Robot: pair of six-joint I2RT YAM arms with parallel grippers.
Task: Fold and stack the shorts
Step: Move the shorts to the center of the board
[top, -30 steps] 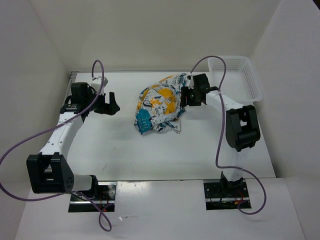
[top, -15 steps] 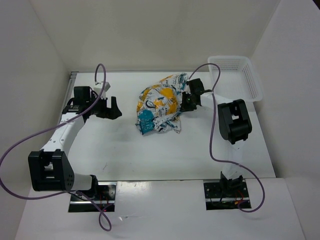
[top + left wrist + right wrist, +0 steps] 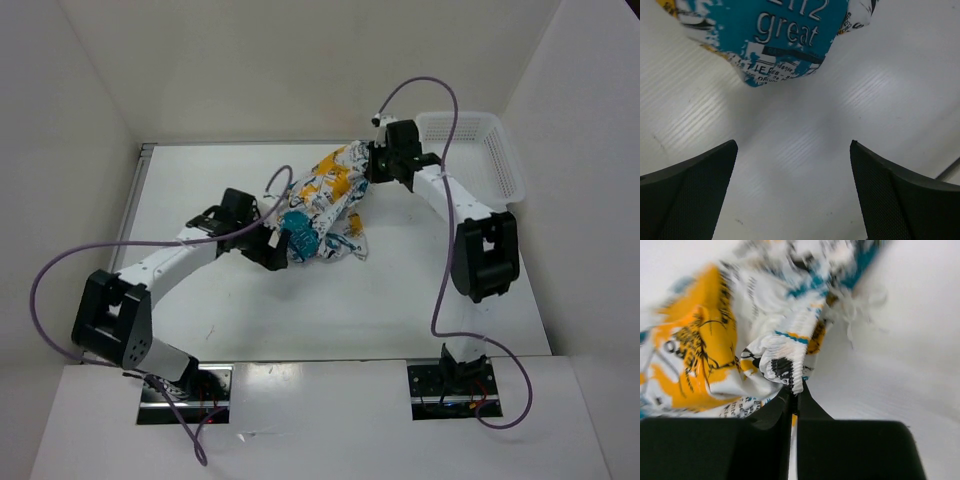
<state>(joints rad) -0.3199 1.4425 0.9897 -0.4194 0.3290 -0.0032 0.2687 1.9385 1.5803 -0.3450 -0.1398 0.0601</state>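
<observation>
From above, the shorts (image 3: 322,205) lie as 1 crumpled heap in the middle of the white table (image 3: 300,300), white cloth crowded with teal, yellow-orange and black print; I cannot tell the 2 pieces apart in it. The left gripper (image 3: 273,243) sits low at the heap's near-left edge, by a teal patch. The right gripper (image 3: 373,167) is at the heap's far-right corner, with the white lattice basket (image 3: 505,160) just beyond that arm. In the left wrist view the 2 dark fingers (image 3: 695,195) are spread wide over bare table, nothing between them, and a teal fold lettered "great" hangs just ahead. In the right wrist view the fingers are pressed together on a ribbed, gathered edge of the cloth, with yellow-orange print bunched to the left.
</observation>
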